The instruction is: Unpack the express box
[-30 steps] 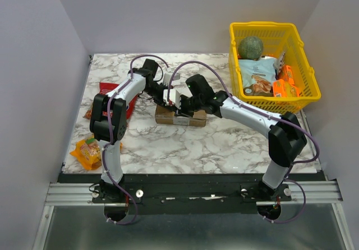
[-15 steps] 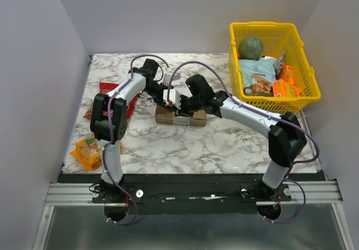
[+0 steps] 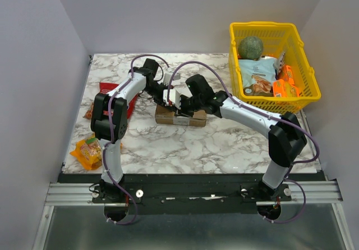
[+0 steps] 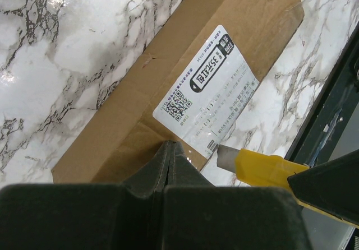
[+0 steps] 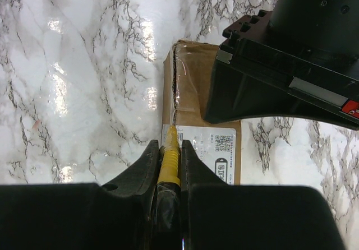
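Note:
The express box [image 3: 180, 117], a brown carton with a white label [image 4: 207, 93], lies flat mid-table. My left gripper [image 4: 170, 144] is shut with nothing in it, its tips resting on the box top beside the label. My right gripper [image 5: 169, 144] is shut on a yellow utility knife [image 5: 169, 159]. The knife [image 4: 263, 169] points its blade [image 4: 226, 156] at the box's edge by the label. A slit tape seam [image 5: 175, 87] runs along the box top ahead of the knife. From above, both grippers meet over the box, the left gripper [image 3: 168, 96] and the right gripper [image 3: 182, 105].
A yellow plastic basket [image 3: 305, 98] with snacks and a green round thing stands at the back right. A red snack bag [image 3: 106, 88] lies at the left behind my left arm. An orange snack bag [image 3: 87, 152] lies near the front left edge.

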Motion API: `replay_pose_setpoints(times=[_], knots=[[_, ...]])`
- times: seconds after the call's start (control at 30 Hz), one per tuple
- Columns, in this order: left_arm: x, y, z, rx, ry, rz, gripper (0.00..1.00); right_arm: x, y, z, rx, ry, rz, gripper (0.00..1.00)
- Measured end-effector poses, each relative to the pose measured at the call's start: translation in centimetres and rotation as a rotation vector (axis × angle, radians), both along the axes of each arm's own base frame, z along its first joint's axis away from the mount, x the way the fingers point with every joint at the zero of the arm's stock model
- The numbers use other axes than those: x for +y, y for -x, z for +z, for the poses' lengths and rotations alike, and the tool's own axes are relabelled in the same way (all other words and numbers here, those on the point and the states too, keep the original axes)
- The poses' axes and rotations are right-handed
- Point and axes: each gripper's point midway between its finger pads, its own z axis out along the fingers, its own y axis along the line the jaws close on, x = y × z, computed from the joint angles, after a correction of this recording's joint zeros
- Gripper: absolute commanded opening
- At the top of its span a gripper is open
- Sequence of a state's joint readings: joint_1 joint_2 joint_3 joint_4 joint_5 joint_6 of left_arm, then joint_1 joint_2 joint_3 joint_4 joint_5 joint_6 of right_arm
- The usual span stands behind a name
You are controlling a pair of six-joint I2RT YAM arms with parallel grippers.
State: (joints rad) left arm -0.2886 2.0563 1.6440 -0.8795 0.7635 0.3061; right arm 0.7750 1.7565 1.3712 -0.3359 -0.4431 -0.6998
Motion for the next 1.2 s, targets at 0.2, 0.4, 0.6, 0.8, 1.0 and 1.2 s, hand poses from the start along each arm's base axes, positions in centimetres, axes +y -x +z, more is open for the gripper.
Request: replay_pose_setpoints(times=[0.2, 0.4, 0.6, 0.8, 1.0, 1.2], knots=[[0.0, 0.0, 0.0, 0.006, -0.001, -0.003, 0.00, 0.0, 0.0, 0.0, 0.000, 0.000, 0.000, 0.00], [0.0, 0.0, 0.0, 0.009, 0.001, -0.004, 0.00, 0.0, 0.0, 0.1, 0.000, -0.003, -0.002, 0.01], [-0.1, 0.0, -0.1, 0.012, 0.002, -0.005, 0.00, 0.4, -0.4, 1.1, -0.017, -0.020, -0.002, 0.01], [-0.1, 0.0, -0.1, 0.018, 0.001, -0.004, 0.00, 0.4, -0.4, 1.2, -0.019, -0.018, -0.001, 0.00], [-0.1, 0.0, -0.1, 0.019, 0.001, -0.004, 0.00, 0.5, 0.0, 1.1, -0.001, -0.021, 0.015, 0.00], [-0.1, 0.0, -0.1, 0.019, 0.002, -0.004, 0.00, 0.4, 0.5, 0.8, 0.021, -0.015, 0.027, 0.00]])
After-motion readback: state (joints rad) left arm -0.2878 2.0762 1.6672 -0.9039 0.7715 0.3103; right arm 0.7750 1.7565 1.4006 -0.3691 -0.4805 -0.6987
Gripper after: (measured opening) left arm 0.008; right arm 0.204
